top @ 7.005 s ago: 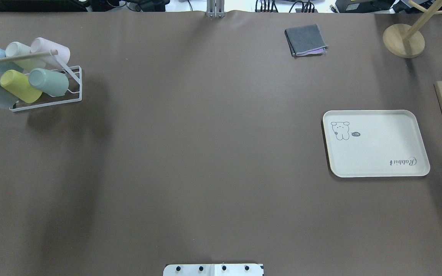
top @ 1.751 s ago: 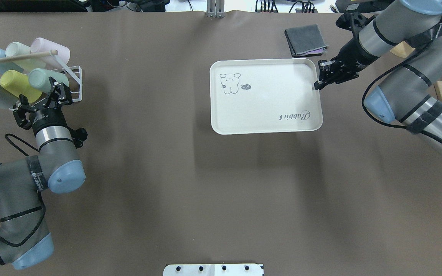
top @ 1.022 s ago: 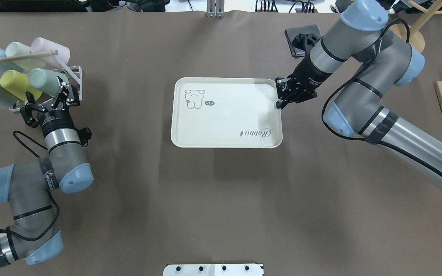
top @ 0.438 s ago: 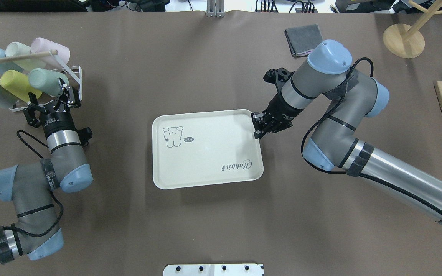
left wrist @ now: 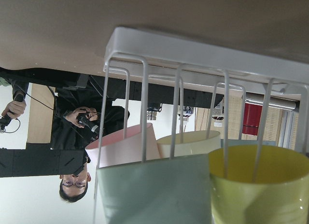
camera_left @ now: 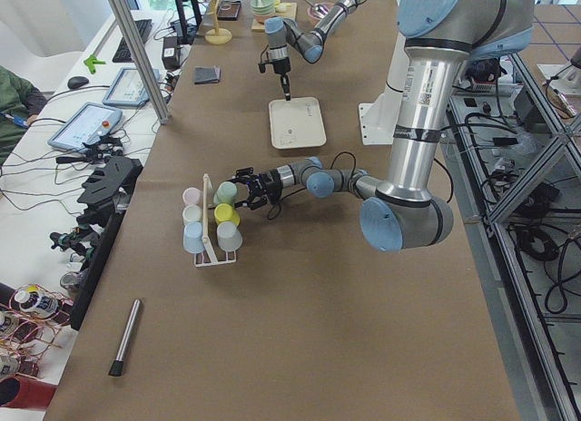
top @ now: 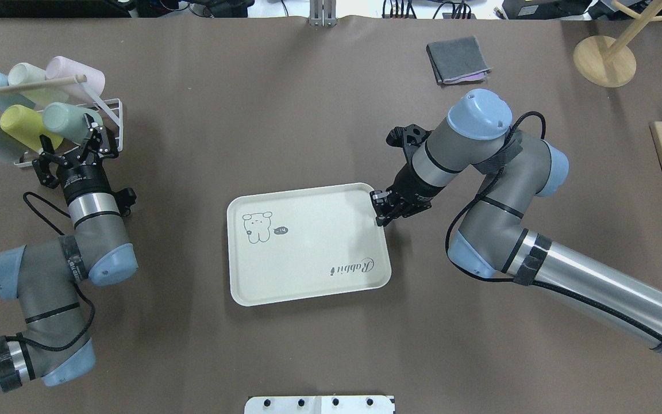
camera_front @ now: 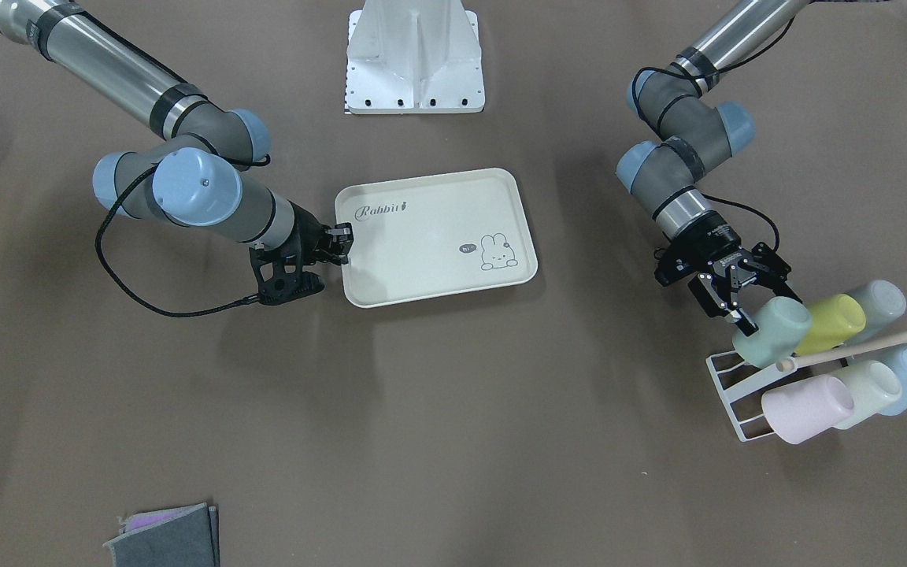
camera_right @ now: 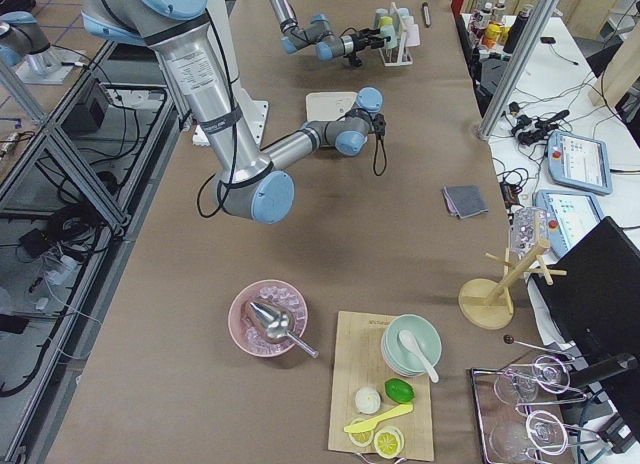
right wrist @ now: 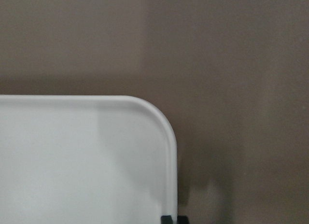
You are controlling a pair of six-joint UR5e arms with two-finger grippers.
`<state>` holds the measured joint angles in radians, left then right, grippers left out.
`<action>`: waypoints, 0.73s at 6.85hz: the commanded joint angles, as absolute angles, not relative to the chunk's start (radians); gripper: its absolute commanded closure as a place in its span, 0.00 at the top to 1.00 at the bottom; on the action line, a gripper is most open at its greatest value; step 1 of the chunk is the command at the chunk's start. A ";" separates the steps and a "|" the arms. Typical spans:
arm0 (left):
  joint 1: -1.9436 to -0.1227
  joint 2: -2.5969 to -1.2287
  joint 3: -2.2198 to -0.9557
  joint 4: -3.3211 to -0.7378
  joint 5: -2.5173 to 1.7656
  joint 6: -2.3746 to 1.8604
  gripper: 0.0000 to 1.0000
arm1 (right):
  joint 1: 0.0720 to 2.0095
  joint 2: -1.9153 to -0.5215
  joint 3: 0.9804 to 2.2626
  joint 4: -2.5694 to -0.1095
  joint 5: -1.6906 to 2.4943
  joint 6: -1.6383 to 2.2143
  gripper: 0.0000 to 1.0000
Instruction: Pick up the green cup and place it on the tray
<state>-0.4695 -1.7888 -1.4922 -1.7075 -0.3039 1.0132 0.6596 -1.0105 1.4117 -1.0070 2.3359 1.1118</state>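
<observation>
Overhead exterior, far left of the table: green cup (top: 71, 122) on its side in a white wire rack (top: 120, 123). Pressed against the yellow-green cup (top: 23, 127) beside it, under a wooden dowel (top: 20, 87). Not yet lifted.

Straddled at its near end by the left gripper (top: 69, 141), fingers spread wide, one to each side. Contact not certain from any view. In the left wrist camera, same cup filling the lower middle, dead ahead, no fingers in sight.

Judged step: closing in for the grasp, pick not begun. Next, probably: ease in a touch further, clamp on the cup wall, then draw back along the rack's wires without dragging the neighbours.

Well apart, mid-table: tray (top: 308, 247), pinched at the rim near one corner by the right gripper (top: 381, 214), jaws narrow on it. Seemingly offered as the landing place.
</observation>
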 commanded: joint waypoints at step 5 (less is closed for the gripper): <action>-0.494 -1.809 -1.450 -1.709 -0.302 1.008 0.99 | 0.692 -1.028 1.416 -1.008 2.330 1.200 0.00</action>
<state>-0.4894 -1.8083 -1.4561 -1.7084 -0.3022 1.0094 0.6879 -1.0269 1.4164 -1.0081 2.3306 1.1827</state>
